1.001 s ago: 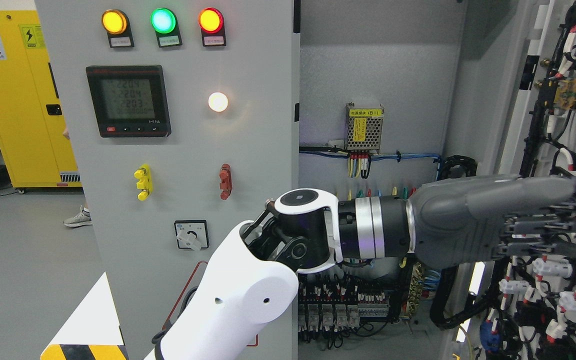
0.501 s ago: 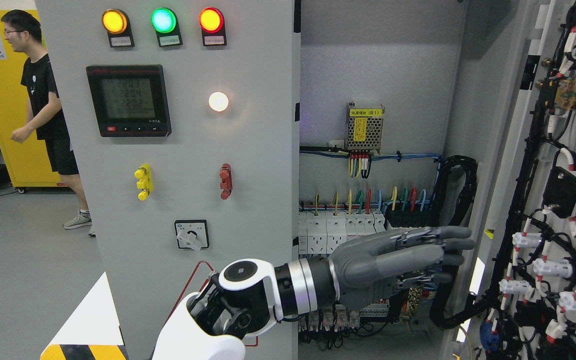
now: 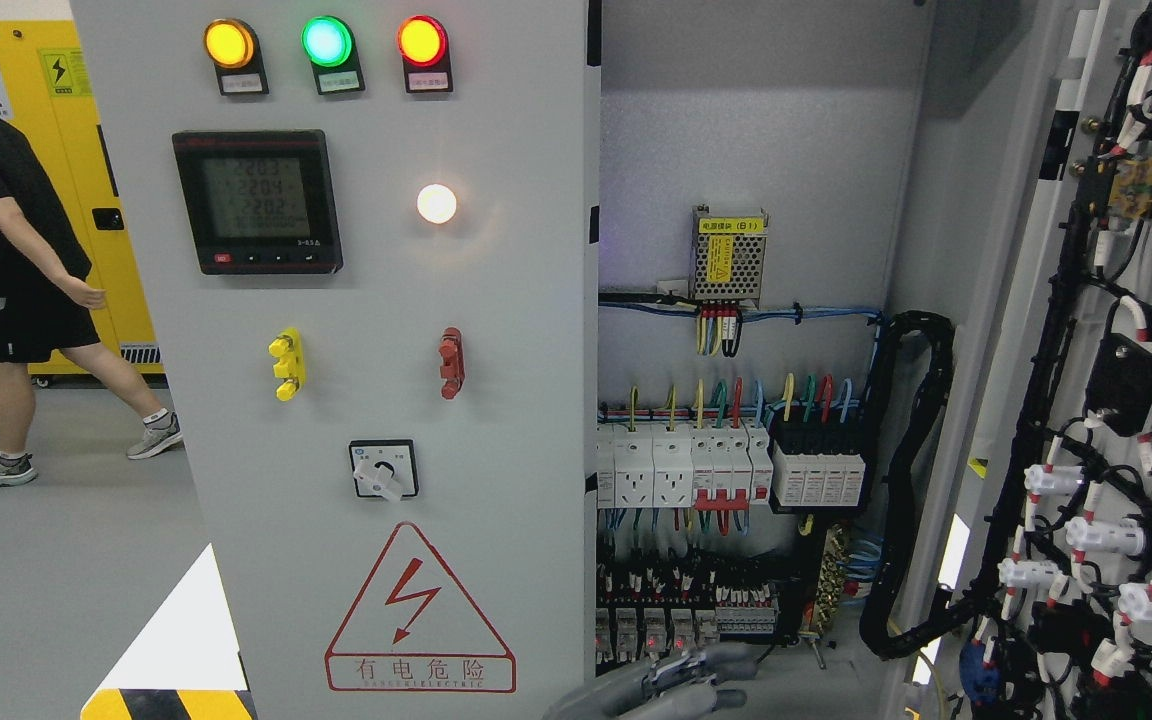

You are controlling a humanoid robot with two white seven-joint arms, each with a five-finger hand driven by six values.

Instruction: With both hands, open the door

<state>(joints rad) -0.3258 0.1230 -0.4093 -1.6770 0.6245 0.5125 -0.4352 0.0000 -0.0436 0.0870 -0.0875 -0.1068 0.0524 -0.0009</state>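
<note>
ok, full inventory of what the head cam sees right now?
round indicator lamps: 3, amber, green, red; top of grey closed panel door
black digital meter: 1; upper panel
lit round lamp: 1, white; right of meter
plastic knobs: 2, yellow and red; mid panel
rotary selector switch: 1, black-white; below the knobs
triangular warning sign: 1, red; panel bottom
perforated metal box: 1, yellow label; cabinet back wall
circuit breakers: one row, white; cabinet interior
open wired door: 1, grey; right
yellow storage cabinet: 1; far left
person: 1, black clothes; far left
left hand: grey fingers, holding nothing; bottom edge
</note>
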